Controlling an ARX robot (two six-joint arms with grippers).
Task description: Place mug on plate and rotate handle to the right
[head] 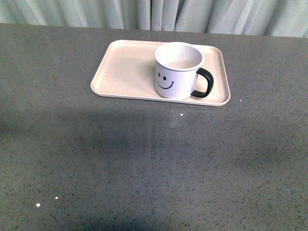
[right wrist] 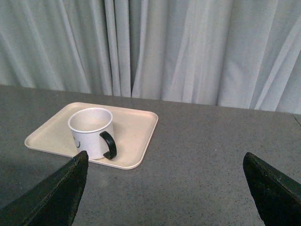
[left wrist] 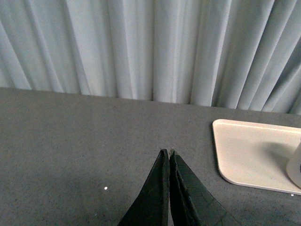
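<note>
Seemingly done: white smiley mug (head: 177, 72) near front edge of pinkish rectangular plate (head: 125, 67), black loop handle (head: 210, 83) right; we'd retreat gently, left gripper (left wrist: 168, 151) closed, right gripper (right wrist: 164, 154) wide

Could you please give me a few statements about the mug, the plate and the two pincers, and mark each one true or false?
1. The mug stands upright on the plate. True.
2. The handle points to the robot's left. False: it points to the right.
3. The left pincer is wide open. False: its fingertips are together, with nothing between them.
4. The right pincer is open and holds nothing. True.
5. The mug sits on the left half of the plate. False: it sits on the right half, near the front rim.
6. The mug looks empty inside. True.
</note>
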